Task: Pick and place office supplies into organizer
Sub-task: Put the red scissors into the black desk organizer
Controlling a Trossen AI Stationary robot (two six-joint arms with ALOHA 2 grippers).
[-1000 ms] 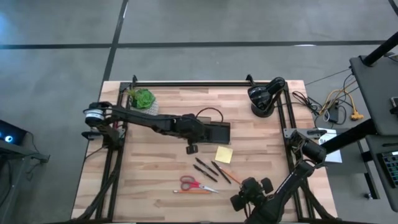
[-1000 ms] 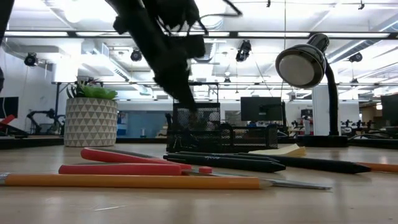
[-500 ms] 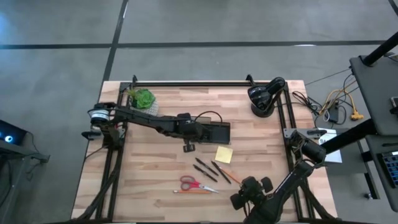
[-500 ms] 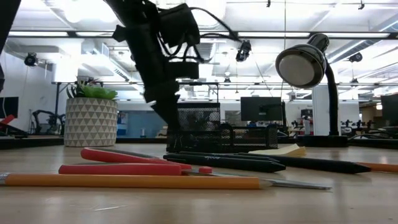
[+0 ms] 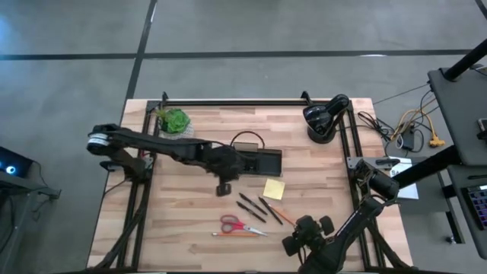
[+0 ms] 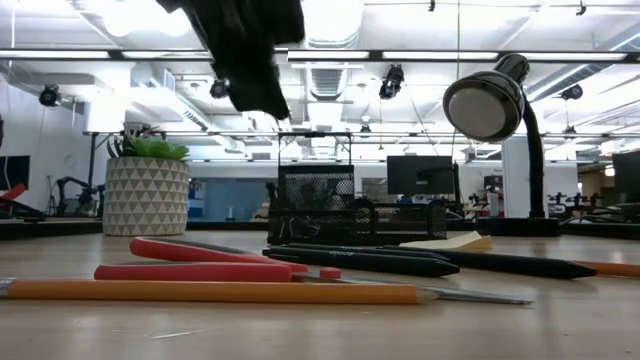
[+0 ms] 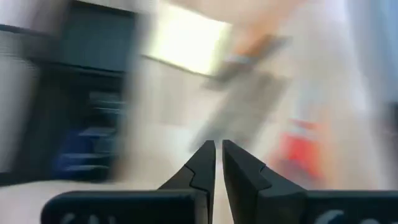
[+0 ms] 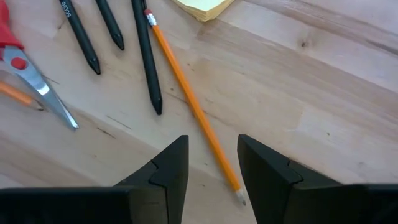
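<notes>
The pale butcher-block wooden worktop (image 5: 190, 221) carries everything. The dark left arm reaches across its middle, and the left gripper (image 5: 224, 188) hangs above bare wood just beside the near-left corner of the dark mesh rectangular organizer (image 5: 262, 161); in the left wrist view its fingers (image 7: 200, 167) stand almost closed with only a thin slit between them and nothing held. The right arm waits at the worktop's near right edge, its right gripper (image 8: 212, 163) partly open and empty, above the tip of a slim orange pencil (image 8: 193, 107).

The organizer sits at mid-worktop. Just in front of it lies the square yellow sticky-note pad (image 5: 274, 189). Nearer the front edge lie three thin black pens (image 5: 255, 206) side by side, slanted, with the orange pencil beside them. The red-handled scissors (image 5: 237, 224) rest nearest the front, beside a second orange pencil (image 5: 234, 234).
</notes>
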